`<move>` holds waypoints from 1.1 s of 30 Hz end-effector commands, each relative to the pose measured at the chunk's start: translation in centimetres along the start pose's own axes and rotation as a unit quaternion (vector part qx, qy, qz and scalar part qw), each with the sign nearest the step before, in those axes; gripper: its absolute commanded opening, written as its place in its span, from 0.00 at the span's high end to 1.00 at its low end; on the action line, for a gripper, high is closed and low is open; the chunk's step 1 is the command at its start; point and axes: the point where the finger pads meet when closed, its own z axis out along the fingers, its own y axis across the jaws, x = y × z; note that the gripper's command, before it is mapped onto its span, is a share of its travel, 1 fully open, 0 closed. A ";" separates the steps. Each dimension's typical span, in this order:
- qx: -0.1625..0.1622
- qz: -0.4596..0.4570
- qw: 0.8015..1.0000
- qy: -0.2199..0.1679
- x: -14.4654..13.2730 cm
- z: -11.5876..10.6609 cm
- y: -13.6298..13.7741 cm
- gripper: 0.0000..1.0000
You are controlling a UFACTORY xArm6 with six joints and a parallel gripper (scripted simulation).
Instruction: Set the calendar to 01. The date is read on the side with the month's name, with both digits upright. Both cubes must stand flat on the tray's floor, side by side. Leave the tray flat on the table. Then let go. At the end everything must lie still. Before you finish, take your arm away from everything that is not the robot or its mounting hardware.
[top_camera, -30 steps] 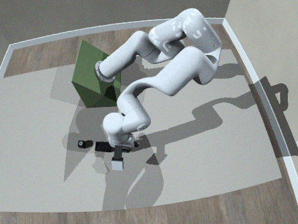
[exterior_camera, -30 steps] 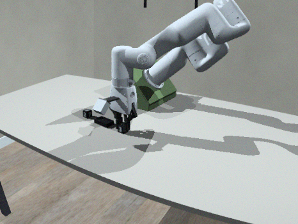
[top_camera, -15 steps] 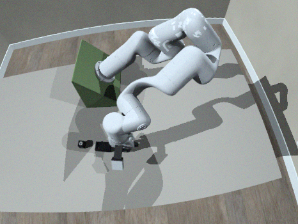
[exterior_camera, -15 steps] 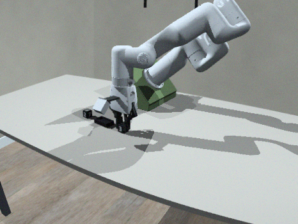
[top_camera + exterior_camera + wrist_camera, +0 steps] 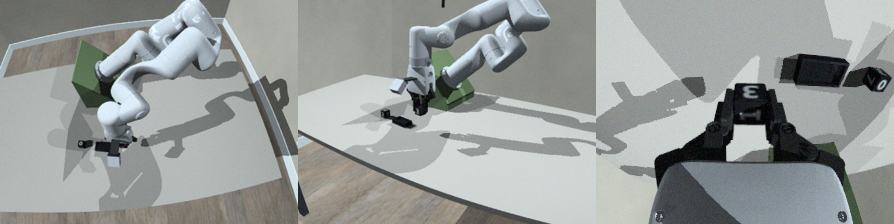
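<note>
My gripper (image 5: 749, 100) is shut on a black number cube (image 5: 749, 98) and holds it above the table; the cube shows a white 3 on its far face. In the exterior view the held cube (image 5: 419, 109) hangs under the gripper (image 5: 420, 104), a little above the table. The black tray (image 5: 402, 121) lies flat on the table, left of and below the held cube; it also shows in the wrist view (image 5: 814, 71) and in the top view (image 5: 103, 146). A second black cube (image 5: 385, 112) stands on the table just beyond the tray's far end, also in the wrist view (image 5: 870, 79) and in the top view (image 5: 82, 144).
A green wedge-shaped block (image 5: 448, 86) stands behind the gripper at the arm's base, also in the top view (image 5: 89, 75). A low white baseboard runs along the walls beyond the table's far and right sides.
</note>
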 end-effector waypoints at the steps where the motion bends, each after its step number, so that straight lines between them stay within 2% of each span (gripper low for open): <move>1: 0.001 -0.001 1.000 0.000 0.1 -2.7 -0.1 0.73; 14: 0.001 -0.001 1.000 0.000 0.1 -3.1 0.0 0.73; 16: 0.000 0.000 1.000 0.000 0.2 -3.3 1.8 0.73; 18: -0.001 0.000 1.000 0.001 0.3 -3.8 5.3 0.73; 19: -0.001 0.000 1.000 0.001 0.3 -3.8 5.3 0.73; 20: 0.000 0.001 1.000 0.000 0.2 -3.9 7.0 0.73; 21: 0.000 0.001 1.000 0.000 0.2 -3.9 7.0 0.73; 23: 0.001 0.001 1.000 0.000 0.0 -4.1 8.8 0.73; 33: 0.001 0.001 1.000 0.000 0.0 -4.1 8.9 0.73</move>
